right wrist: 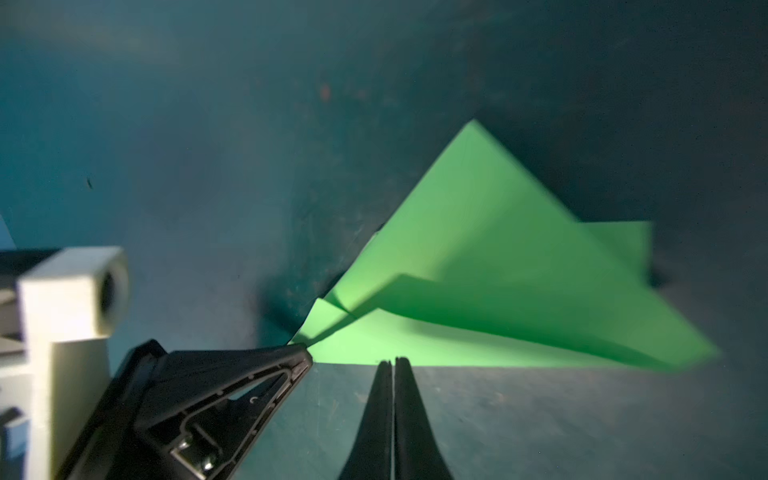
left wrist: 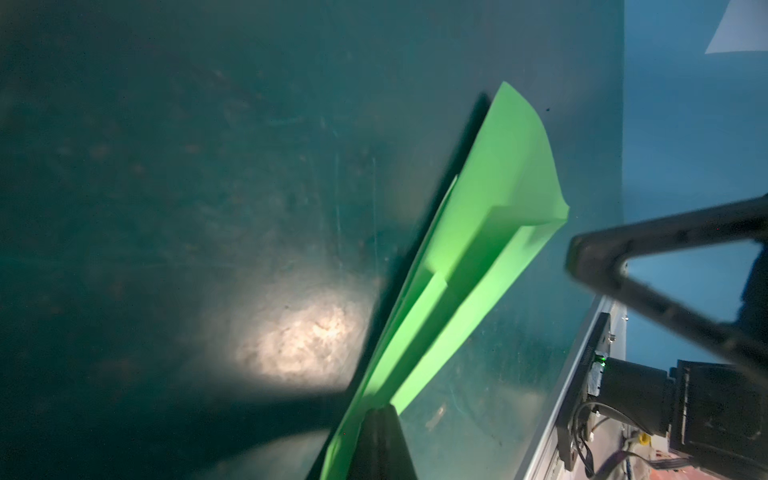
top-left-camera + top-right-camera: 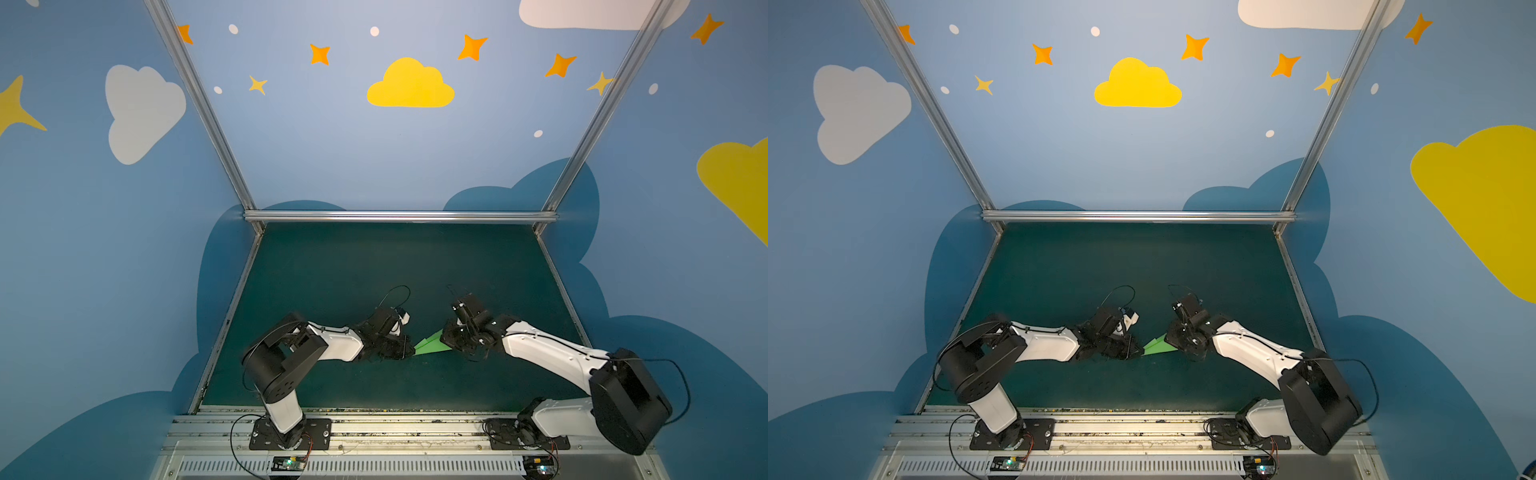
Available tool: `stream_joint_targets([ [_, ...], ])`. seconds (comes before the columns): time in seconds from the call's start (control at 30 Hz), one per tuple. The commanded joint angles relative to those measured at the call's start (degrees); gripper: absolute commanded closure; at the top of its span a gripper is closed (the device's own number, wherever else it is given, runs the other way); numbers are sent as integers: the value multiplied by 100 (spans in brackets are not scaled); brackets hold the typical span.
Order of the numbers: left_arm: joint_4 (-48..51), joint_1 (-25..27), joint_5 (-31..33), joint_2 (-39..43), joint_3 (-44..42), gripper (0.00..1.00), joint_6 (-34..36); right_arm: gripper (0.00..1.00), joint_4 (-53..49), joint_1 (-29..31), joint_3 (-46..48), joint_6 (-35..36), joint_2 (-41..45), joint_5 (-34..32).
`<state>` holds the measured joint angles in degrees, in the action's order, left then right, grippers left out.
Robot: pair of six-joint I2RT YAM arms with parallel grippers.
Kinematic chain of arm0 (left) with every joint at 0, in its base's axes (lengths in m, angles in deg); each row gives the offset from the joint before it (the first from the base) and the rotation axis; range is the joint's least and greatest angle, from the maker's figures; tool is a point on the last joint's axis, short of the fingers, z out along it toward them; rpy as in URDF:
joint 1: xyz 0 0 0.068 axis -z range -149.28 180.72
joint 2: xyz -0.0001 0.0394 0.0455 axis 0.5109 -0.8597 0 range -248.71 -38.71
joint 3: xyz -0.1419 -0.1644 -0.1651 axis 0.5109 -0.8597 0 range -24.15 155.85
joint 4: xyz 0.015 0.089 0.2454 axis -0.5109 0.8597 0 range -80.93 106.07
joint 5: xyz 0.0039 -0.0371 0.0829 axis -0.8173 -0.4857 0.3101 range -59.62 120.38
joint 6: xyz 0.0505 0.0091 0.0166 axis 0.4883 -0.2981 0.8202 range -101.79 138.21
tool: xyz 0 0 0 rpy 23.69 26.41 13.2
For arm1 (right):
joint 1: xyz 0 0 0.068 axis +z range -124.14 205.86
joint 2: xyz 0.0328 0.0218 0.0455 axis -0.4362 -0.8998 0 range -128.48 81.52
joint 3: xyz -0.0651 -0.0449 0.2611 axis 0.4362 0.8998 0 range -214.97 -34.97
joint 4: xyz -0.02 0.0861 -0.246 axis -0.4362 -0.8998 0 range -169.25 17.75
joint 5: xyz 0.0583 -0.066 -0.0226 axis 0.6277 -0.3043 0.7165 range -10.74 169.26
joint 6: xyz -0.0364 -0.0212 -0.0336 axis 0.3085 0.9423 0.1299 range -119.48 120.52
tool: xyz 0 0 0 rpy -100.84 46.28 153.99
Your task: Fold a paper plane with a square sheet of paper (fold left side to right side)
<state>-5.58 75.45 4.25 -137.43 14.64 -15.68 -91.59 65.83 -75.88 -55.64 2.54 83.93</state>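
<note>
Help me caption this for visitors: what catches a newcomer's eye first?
The bright green paper plane stands out on the dark teal mat, front middle. The shut left gripper sits at its pointed nose, the shut right gripper at its long edge. Behind, a yellow cloud marks the blue back wall.

The paper plane (image 3: pixel 432 347) is bright green; the table mat (image 3: pixel 374 270) is dark teal. The left arm (image 3: pixel 336 345) and right arm (image 3: pixel 540 349) are white with black joints. The walls (image 3: pixel 332 145) are blue with yellow and white clouds and orange stars.
</note>
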Motion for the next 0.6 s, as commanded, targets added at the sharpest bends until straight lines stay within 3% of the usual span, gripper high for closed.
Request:
stream_joint_targets([
  [0.0, 1216, -145, 901, -157, -222, 96, 91, 100, 475, 121, -62, 95, -241, 88],
  [0.37, 1343, -140, 883, -104, -97, 96, 88, 100, 677, 354, 78, -8, -752, 54],
  [0.57, 1765, -145, 808, 388, 116, 96, 219, 100, 685, 354, 168, -34, -967, 34],
])
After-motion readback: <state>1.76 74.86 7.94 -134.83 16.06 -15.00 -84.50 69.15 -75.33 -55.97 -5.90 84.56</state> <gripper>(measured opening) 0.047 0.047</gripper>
